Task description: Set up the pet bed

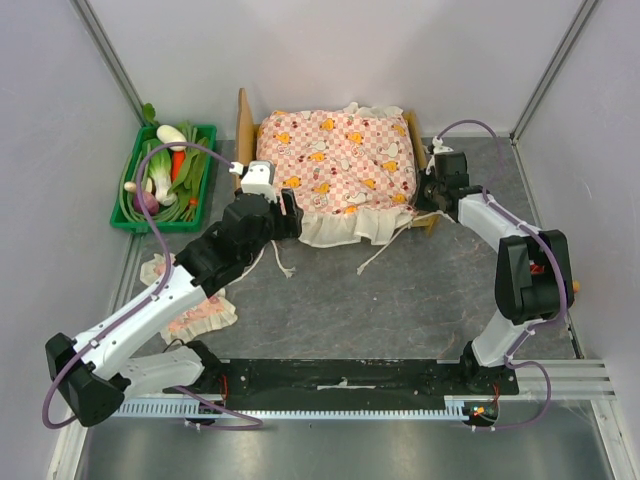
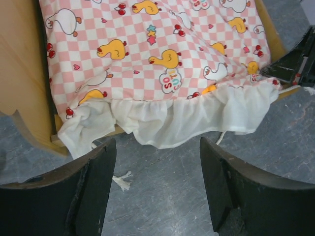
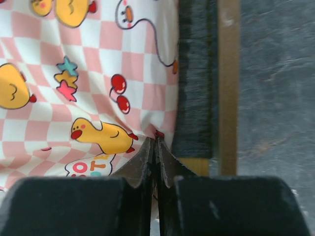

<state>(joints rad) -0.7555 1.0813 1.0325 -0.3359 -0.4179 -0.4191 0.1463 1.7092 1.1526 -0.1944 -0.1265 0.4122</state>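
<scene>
The pet bed (image 1: 243, 125) is a light-wood frame at the back of the table, its headboard on the left. A pink-checked frilled mattress (image 1: 335, 160) with orange ducks lies in it, and its white frill hangs over the front edge. My left gripper (image 1: 289, 216) stands open just in front of the bed's front-left corner. In the left wrist view its fingers (image 2: 93, 187) flank bare table below the frill (image 2: 187, 118). My right gripper (image 3: 156, 142) is shut on a pinch of the mattress (image 3: 88, 73) at the front-right corner, beside the grey base (image 3: 197, 88) and wood rail (image 3: 228, 88).
A green crate (image 1: 150, 226) of vegetables sits at the back left. A small pink frilled pillow (image 1: 200, 316) lies on the table under my left arm. White tie strings (image 1: 380, 255) trail from the frill onto the table. Grey walls close in the sides and back.
</scene>
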